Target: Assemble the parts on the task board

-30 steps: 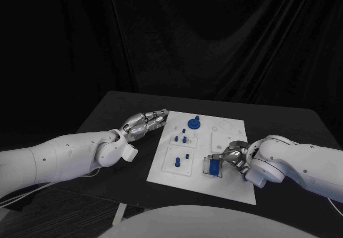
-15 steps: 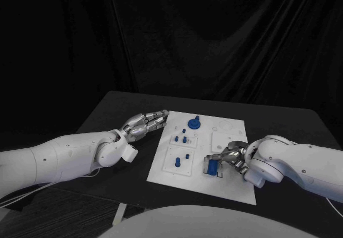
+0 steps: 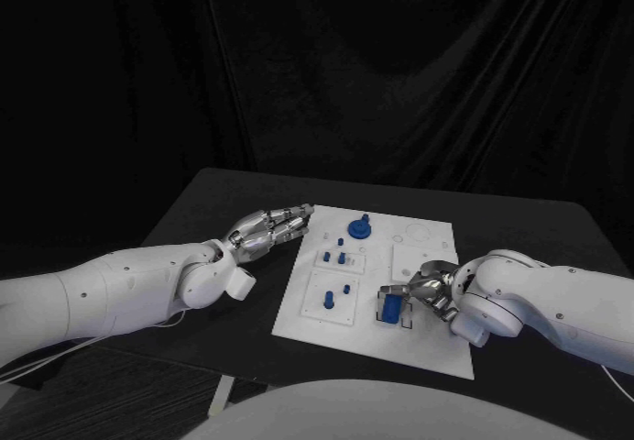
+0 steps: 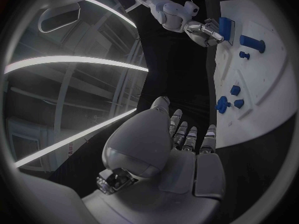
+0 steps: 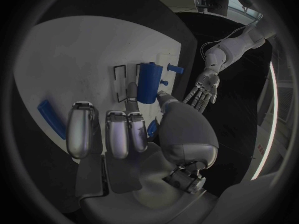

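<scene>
We see almost no change from half a second ago: the right robot hand still pinches the blue cylindrical plastic part over the near right area of the flat white rectangular task board, on the black tabletop. The left robot hand stays at the board's left edge, fingers extended together, holding nothing.

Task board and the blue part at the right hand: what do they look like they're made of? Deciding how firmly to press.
Task board: looks like rigid white plastic, matte; flat, even surface with crisp recessed outlines, no glare. Could be painted sheet; I cannot tell.
Blue part at the right hand: probably hard plastic, smooth with a slight sheen; uniform saturated blue, soft highlight along its rounded side. Possibly printed or moulded; I cannot tell which.
</scene>
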You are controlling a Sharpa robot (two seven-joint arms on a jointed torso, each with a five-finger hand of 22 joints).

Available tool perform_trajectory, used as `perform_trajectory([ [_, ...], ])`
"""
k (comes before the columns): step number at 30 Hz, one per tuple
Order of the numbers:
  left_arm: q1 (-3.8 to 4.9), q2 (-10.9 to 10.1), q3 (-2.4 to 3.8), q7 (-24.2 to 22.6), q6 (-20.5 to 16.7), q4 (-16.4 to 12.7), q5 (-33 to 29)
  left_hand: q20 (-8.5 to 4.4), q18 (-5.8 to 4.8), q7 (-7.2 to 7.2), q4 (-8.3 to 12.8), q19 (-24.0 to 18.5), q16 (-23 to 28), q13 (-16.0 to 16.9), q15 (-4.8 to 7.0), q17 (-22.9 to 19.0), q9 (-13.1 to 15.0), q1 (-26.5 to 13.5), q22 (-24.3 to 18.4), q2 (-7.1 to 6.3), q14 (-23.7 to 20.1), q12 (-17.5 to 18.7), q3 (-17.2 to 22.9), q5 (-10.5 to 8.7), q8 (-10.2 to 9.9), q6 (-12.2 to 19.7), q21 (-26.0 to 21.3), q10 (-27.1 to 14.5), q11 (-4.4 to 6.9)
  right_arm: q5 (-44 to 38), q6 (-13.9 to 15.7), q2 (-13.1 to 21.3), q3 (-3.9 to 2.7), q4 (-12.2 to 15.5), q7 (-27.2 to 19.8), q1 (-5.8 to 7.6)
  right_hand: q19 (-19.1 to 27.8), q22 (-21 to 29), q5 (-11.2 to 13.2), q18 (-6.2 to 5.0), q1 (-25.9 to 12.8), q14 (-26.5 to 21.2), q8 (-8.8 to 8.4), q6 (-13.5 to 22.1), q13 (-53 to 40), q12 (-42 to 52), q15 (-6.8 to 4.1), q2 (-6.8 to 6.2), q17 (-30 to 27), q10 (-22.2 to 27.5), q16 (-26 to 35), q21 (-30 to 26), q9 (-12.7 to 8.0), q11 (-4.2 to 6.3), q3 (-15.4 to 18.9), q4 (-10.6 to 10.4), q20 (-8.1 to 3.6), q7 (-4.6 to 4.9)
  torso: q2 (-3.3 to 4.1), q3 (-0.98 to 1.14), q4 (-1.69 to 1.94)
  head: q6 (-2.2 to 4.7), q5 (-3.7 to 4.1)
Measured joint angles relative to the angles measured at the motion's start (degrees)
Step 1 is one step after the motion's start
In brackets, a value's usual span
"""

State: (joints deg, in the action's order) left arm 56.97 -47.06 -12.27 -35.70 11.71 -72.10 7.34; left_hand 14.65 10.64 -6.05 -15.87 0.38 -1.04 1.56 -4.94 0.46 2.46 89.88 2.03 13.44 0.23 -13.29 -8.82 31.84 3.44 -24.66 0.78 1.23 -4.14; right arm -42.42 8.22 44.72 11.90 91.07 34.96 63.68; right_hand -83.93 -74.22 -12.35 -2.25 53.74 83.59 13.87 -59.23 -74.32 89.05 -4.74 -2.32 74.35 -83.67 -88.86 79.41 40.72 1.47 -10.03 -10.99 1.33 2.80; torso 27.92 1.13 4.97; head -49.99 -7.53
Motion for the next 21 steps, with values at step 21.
perform_trajectory([
  [21, -0.08, 0.2, 0.0, 0.5, 0.5, 0.1, 0.0, 0.0, 0.0, -0.01, 0.0, 0.0, 0.0, 0.0, 0.0, 0.0, 0.0, 0.0, 0.0, 0.0, 0.0, 0.0, 0.0, 0.0, 0.0, 0.0, 0.0, 0.3, -0.31, 0.0, -0.7, -0.2, 0.02, -0.3, 0.0, -0.07, 0.0, 0.0, 8.0, 0.0, -1.7, 0.2, 0.39, 0.9, 0.0, 0.0, 0.25, -0.1, 0.0, -0.1, 0.0, -0.6, 0.2, -0.1, 5.5, -2.9, 0.01, 0.49, 0.03, 0.0, -0.03, 0.0, -0.05],
])
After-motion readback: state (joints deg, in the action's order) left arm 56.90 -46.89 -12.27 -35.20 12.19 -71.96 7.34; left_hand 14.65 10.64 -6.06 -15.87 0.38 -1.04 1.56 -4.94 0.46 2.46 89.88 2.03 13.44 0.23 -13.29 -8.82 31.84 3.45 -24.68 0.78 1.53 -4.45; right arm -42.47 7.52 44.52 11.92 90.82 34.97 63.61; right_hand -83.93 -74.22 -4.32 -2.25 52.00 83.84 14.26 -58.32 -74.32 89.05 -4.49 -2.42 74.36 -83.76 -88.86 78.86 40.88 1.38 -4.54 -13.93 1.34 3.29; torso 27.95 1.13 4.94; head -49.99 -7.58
